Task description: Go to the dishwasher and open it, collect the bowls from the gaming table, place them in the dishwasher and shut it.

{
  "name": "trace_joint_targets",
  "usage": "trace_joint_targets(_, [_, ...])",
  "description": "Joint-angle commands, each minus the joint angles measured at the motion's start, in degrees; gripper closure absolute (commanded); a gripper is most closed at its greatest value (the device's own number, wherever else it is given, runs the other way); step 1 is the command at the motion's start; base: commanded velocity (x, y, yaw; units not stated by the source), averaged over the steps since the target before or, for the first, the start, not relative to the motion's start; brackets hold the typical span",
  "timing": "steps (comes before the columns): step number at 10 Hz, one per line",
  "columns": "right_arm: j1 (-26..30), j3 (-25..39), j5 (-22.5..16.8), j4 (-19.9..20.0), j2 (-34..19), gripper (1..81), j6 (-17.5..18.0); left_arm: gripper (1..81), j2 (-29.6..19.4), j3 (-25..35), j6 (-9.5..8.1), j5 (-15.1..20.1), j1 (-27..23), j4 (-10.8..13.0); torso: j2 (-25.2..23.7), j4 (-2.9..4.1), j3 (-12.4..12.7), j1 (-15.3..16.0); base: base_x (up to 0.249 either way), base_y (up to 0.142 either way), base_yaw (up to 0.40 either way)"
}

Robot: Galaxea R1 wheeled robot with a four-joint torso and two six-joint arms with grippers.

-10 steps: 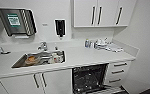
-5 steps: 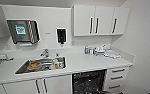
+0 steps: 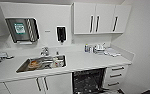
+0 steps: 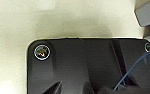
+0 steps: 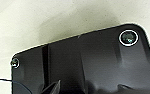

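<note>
White kitchenette counter [image 3: 91,61] with a sink [image 3: 42,63]. Below it the dishwasher [image 3: 89,80] stands open, dark racks showing. No bowls loaded visibly; collecting remains. End effector state and position cannot be told.

Dishwasher [image 3: 89,80] under the counter [image 3: 91,61], right of the sink [image 3: 42,63]

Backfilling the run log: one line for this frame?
scene: kitchenette | dishwasher: open, dark racks visible | sink: holds dishes | claws: state unclear
</note>
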Motion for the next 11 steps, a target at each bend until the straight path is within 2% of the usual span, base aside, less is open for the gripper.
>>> trace_joint_targets(1, [3.17, 0.15, -2.86, -0.41, 0.65, 1.0, -0.02, 1.0, -0.08, 0.17, 0.46, 2.71, -2.73, 0.47, 5.64, 0.0, 0.0, -3.65, 0.0, 0.0, 0.0])
trace_joint_targets(3, [3.09, 0.32, -2.86, -0.5, 0.74, 1.0, -0.2, 1.0, -0.08, 0.08, 0.46, 2.71, -2.73, 0.47, 9.68, 0.0, 0.0, -6.25, 0.0, 0.0, 0.0])
trace_joint_targets(4, [3.0, 0.32, -2.86, -0.5, 0.82, 1.0, -0.2, 1.0, -0.08, 0.08, 0.46, 2.71, -2.73, 0.47, 11.52, 0.0, 1.27, -7.45, 0.0, 0.0, 0.0])
trace_joint_targets(5, [3.09, 0.32, -2.86, -0.5, 0.82, 1.0, -0.2, 1.0, -0.08, 0.08, 0.46, 2.71, -2.73, 0.47, 13.53, 0.0, 4.07, -8.74, 0.0, 0.0, 0.0])
trace_joint_targets(7, [3.0, 0.32, -2.86, -0.59, 0.82, 1.0, -0.2, 1.0, -0.08, 0.08, 0.54, 2.71, -2.73, 0.47, 16.5, 0.0, 5.33, -10.62, 0.0, 0.0, 0.0])
trace_joint_targets(9, [2.91, 0.15, -2.86, -0.5, 0.82, 1.0, -0.2, 1.0, -0.08, 0.08, 0.55, 2.71, -2.73, 0.47, 20.44, 0.0, 8.09, -13.17, 0.0, 0.0, 0.0])
trace_joint_targets(11, [2.82, 0.15, -2.86, -0.5, 0.82, 1.0, -0.2, 1.0, -0.08, 0.08, 0.55, 2.71, -2.73, 0.47, 24.2, 0.0, 9.26, -15.64, 0.0, 0.0, 0.0])
